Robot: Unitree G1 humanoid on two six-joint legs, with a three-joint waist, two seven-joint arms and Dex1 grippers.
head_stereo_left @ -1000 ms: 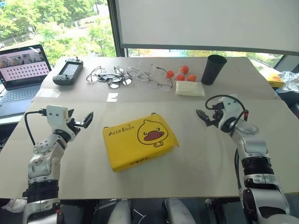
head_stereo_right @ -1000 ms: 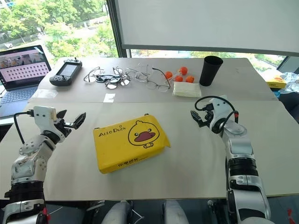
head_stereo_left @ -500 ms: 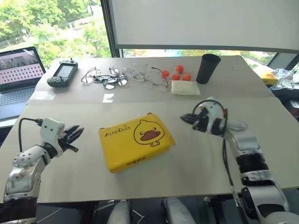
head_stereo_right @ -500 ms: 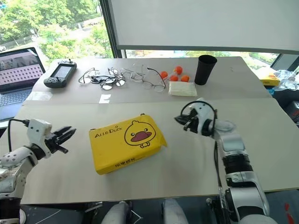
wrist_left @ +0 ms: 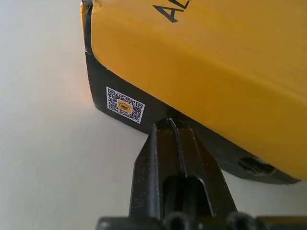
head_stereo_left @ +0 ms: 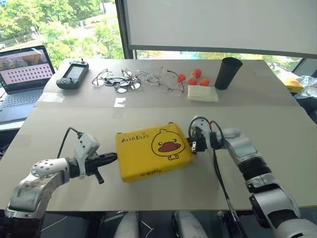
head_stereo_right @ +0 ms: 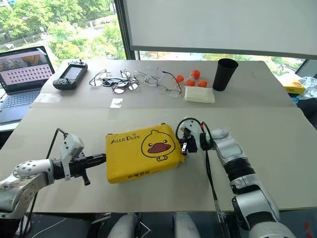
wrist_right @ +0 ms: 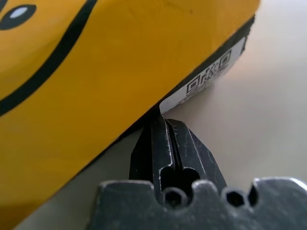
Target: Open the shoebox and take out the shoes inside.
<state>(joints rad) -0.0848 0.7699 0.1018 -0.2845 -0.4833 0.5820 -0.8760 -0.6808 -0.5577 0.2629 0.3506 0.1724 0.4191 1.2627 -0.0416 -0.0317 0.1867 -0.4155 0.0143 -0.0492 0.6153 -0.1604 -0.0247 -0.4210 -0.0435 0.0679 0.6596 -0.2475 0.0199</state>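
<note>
The shoebox [head_stereo_left: 153, 151] lies closed and flat in the middle of the near table, yellow duck lid up, dark base below. My left gripper [head_stereo_left: 113, 157] is shut, its tips against the dark base at the box's left end [wrist_left: 170, 125]. My right gripper [head_stereo_left: 192, 144] is shut too, its tips pressed at the base just under the lid's edge on the box's right end [wrist_right: 163, 125]. Neither gripper holds anything. The shoes are hidden inside the closed box.
On the far table stand a black cup [head_stereo_left: 228, 73], orange balls [head_stereo_left: 193, 78], a white packet [head_stereo_left: 201, 93], several pairs of glasses [head_stereo_left: 141, 81], a handheld controller [head_stereo_left: 72, 75] and a laptop [head_stereo_left: 22, 69] at the left edge.
Both grippers went from open to shut and swung inward and down from either side, ending against the two ends of the shoebox. The box has turned a little.
</note>
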